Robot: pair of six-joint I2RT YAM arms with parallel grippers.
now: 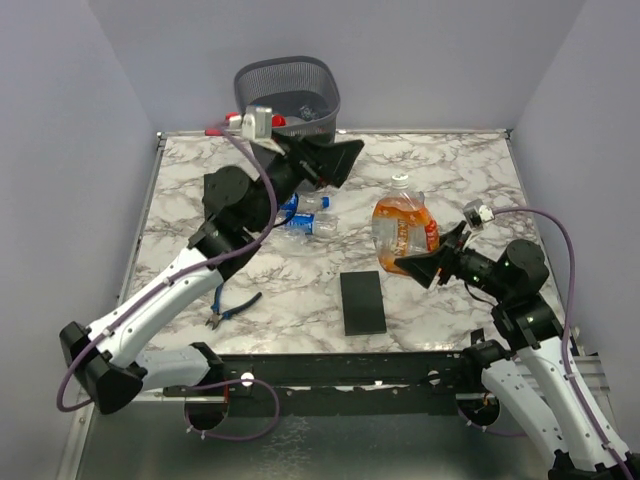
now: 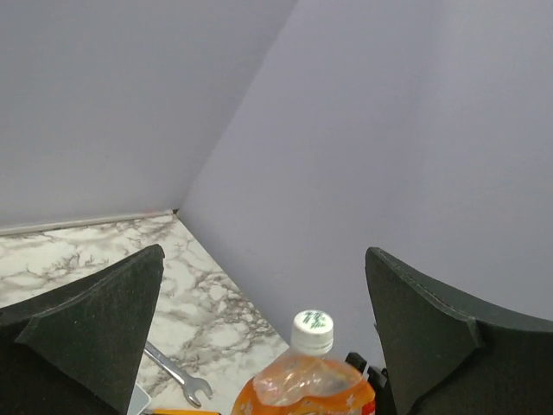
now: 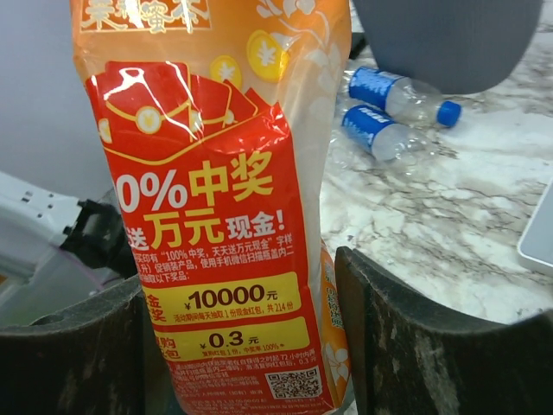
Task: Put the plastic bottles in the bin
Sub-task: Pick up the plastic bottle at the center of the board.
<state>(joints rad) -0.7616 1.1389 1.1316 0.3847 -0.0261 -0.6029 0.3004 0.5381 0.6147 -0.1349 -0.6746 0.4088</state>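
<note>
Orange plastic bottle clamped in right gripper over right half of tabletop, well apart from bin.
Fingers pressed against both sides of red-and-orange label, white cap pointing toward far edge; lifted clear of tabletop. Bin at far edge, left of middle, contents hard to make out through mesh. Left gripper spread wide and empty just in front of bin's near-right side, its arm stretched across left half of tabletop. Two clear blue-labelled bottles lying side by side near tabletop's middle, close against that arm, between orange bottle and left edge. Black slab flat toward near edge, just beside right gripper. Blue-handled pliers toward near-left corner, beside left arm. Wrench on marble, visible only from left wrist.
</note>
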